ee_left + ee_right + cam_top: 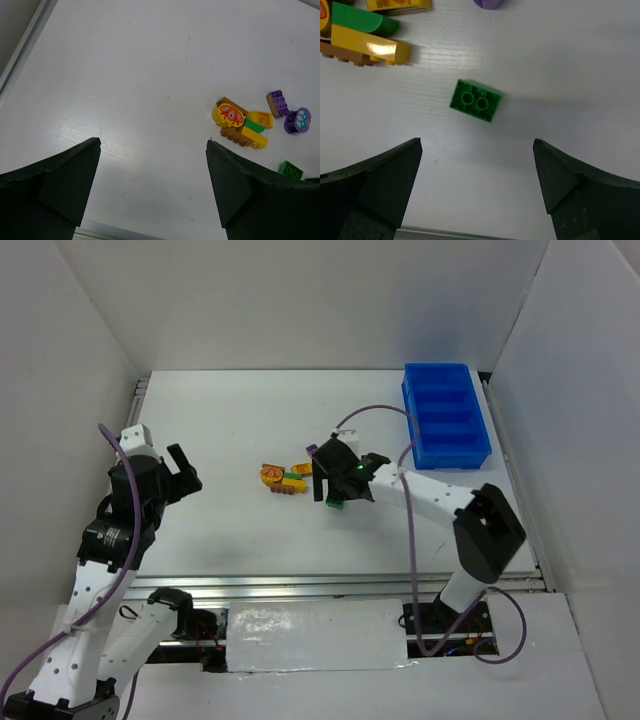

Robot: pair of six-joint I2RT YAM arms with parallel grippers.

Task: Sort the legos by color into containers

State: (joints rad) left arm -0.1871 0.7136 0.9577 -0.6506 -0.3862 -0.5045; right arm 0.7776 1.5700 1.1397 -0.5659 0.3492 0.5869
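Observation:
The legos lie in a small heap (283, 478) mid-table: a yellow piece with an orange print (230, 114), a brown plate (234, 135), yellow (260, 119) and green (255, 126) bricks, and two purple pieces (277, 102) beside them. A single green brick (475, 100) lies apart, hollow underside up, just ahead of my right gripper (477, 142), which hangs open above the table and touches nothing. My left gripper (153, 145) is open and empty, well to the left of the heap (188, 470). The containers are four compartments in a blue tray (410, 400) at the back right.
White walls enclose the table on the left, back and right. A metal rail (340, 585) runs along the near edge. The right arm's purple cable (385, 410) arcs over the table next to the tray.

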